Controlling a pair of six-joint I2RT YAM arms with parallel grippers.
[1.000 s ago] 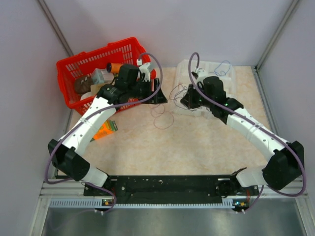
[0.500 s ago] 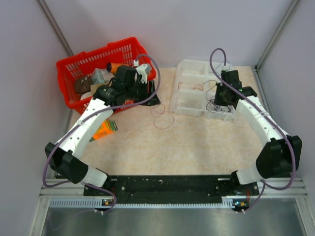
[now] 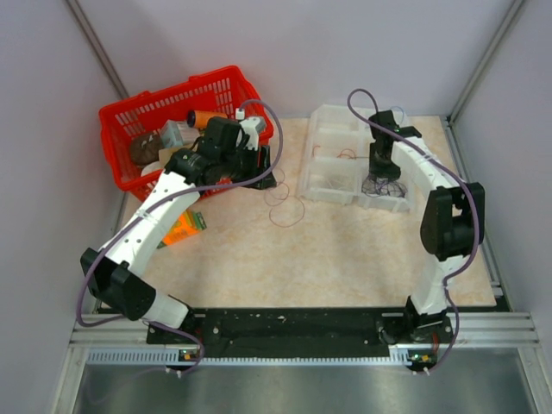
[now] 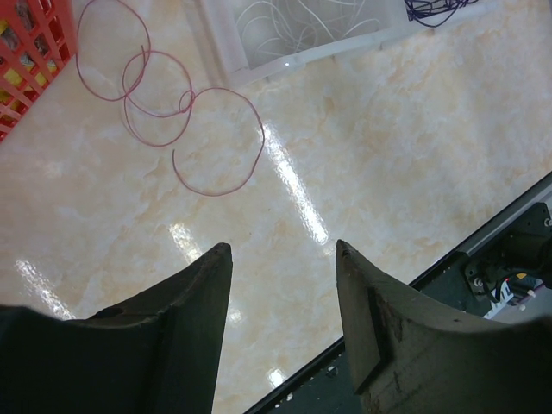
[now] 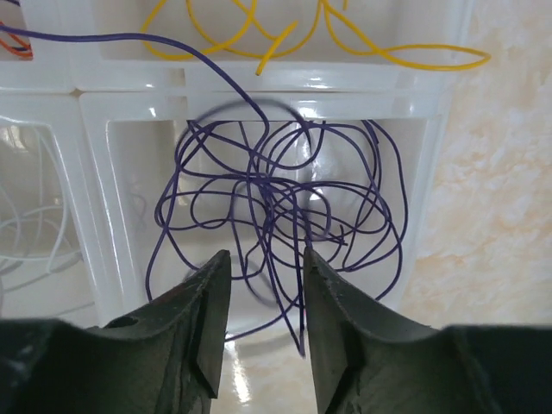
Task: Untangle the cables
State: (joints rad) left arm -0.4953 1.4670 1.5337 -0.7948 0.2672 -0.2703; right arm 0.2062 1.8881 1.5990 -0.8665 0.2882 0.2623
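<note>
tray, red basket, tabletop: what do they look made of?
Tray: probably plastic, with milky, see-through walls and a glossy finish that catches glints. Red basket: opaque moulded plastic, judging by its open lattice. Tabletop: beige marble pattern, polished, with sharp glare streaks; whether it is stone or laminate cannot be told.

We are viewing a pale marbled table (image 3: 345, 250), which is carrying four things directly on its surface. At the far left a red basket (image 3: 116, 116) is standing, with an orange-and-green packet (image 3: 185, 227) lying flat near its front corner, while at the far right a clear compartment tray (image 3: 323, 185) is resting. Between basket and tray a thin reddish cable (image 4: 184, 103) is lying loose, curling into several loops.
</note>
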